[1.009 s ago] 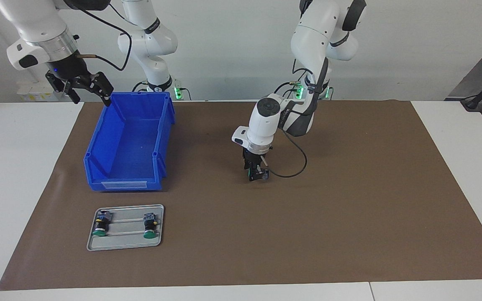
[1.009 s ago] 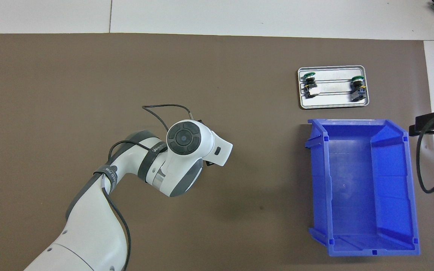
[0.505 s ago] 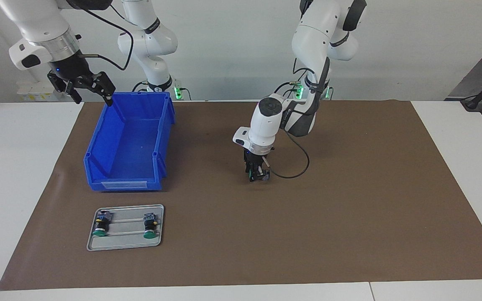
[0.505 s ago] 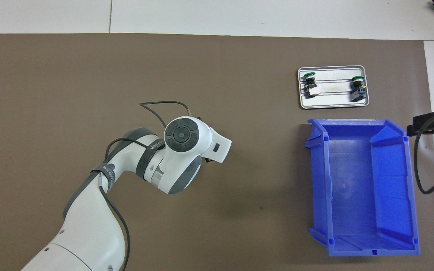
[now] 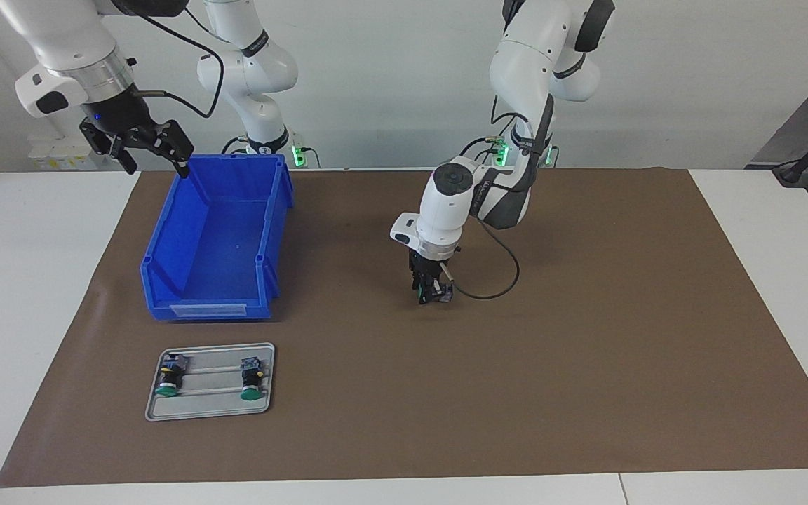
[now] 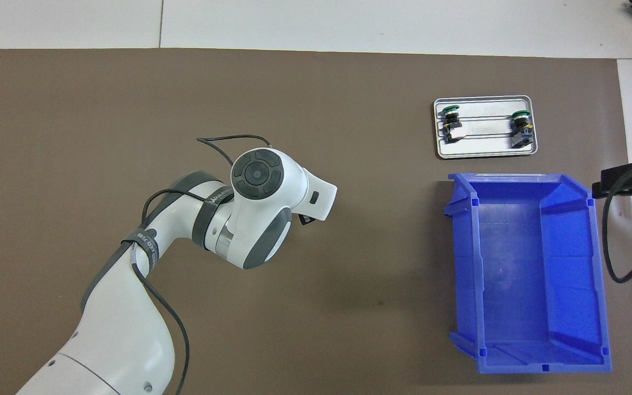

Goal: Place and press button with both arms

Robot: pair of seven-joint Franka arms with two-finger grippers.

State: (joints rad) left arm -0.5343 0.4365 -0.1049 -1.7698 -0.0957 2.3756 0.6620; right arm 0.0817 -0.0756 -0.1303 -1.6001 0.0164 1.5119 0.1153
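Starting at the right arm's end of the table: the right gripper [image 5: 143, 146] hangs in the air with its jaws spread wide and empty, over the table's edge beside the rim of the blue bin [image 5: 216, 238] that lies farthest from the robots. This arm waits. Farther from the robots than the bin lies a metal tray [image 5: 210, 381] with two spare buttons [image 5: 167, 379] lying on their sides, green caps pointing away from the robots.

At the middle of the brown mat [image 5: 586, 337] the left gripper [image 5: 434, 294] points straight down, very low over the mat or just touching it; which of the two I cannot tell. Its jaws are clamped on the button [image 5: 440, 294], of which only a sliver of green and the grey-blue block show between the fingers. From above, the left arm's wrist hides both gripper and button almost completely.

What matters for the next move is this: the button sits directly under the left jaws, well apart from the right gripper, which has the whole bin between itself and that spot. The button's long axis is too hidden to call. I judge the placing step has only just begun, and the pressing arm has the longer way to go.
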